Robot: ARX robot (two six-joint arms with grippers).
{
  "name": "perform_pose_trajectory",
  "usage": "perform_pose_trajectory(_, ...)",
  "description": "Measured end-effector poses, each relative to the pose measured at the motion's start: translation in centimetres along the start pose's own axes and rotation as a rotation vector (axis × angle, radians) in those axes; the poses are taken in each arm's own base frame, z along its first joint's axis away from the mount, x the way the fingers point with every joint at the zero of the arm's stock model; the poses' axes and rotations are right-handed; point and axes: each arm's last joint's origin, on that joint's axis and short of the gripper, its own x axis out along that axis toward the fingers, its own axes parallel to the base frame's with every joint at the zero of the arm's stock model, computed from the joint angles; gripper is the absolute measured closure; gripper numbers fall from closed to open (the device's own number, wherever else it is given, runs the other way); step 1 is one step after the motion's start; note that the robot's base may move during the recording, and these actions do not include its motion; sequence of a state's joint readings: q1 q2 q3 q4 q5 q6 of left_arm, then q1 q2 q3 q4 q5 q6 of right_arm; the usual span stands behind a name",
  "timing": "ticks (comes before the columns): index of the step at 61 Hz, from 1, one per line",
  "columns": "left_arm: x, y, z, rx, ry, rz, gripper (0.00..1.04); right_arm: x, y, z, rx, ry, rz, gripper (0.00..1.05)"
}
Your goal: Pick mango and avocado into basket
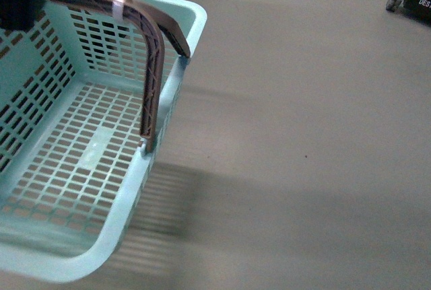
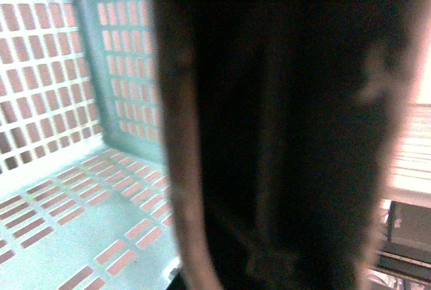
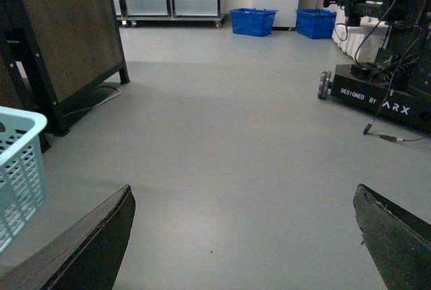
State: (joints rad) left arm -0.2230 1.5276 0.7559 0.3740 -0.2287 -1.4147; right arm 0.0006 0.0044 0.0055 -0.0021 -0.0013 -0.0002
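left gripper (image 1: 13, 1): dark, upper left of front frame, grip unclear | right gripper (image 3: 244, 196): jaws spread wide

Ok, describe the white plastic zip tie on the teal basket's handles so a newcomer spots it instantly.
In the front view, find the pale teal slotted plastic basket at the left, over the grey floor. Brown arched handles rise above its right-hand rim. The white zip tie wraps them before they bend down, the only pale band on the dark strips.
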Motion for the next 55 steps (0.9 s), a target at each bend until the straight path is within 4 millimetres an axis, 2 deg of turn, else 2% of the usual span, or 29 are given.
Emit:
perform_pose_trajectory(6,-3.4,-1.8,0.7,-0.014,-0.008,-0.02,0.99,0.0,0.0,0.0,0.0,0.0,0.0,0.08)
perform_pose_trajectory(13,-6.4,-3.2,1.3,-0.027,-0.026,-0.034,0.99,0.0,0.0,0.0,0.0,0.0,0.0,0.08)
perform_pose_trajectory(17,-9.0,-4.3,1.6,-0.031,-0.04,-0.053,0.99,0.0,0.0,0.0,0.0,0.0,0.0,0.08)
perform_pose_trajectory(30,-13.6,-6.1,2.5,-0.077,-0.042,-0.113,0.99,0.0,0.0,0.0,0.0,0.0,0.0,0.08)
perform_pose_trajectory(39,-15.0,-6.2,3.4,-0.074,-0.073,-0.119,0.99,0.0,0.0,0.0,0.0,0.0,0.0,0.08)
perform_pose_trajectory(55,-15.6,-6.4,3.9,-0.012,-0.123,-0.134,0.99,0.0,0.0,0.0,0.0,0.0,0.0,0.08)
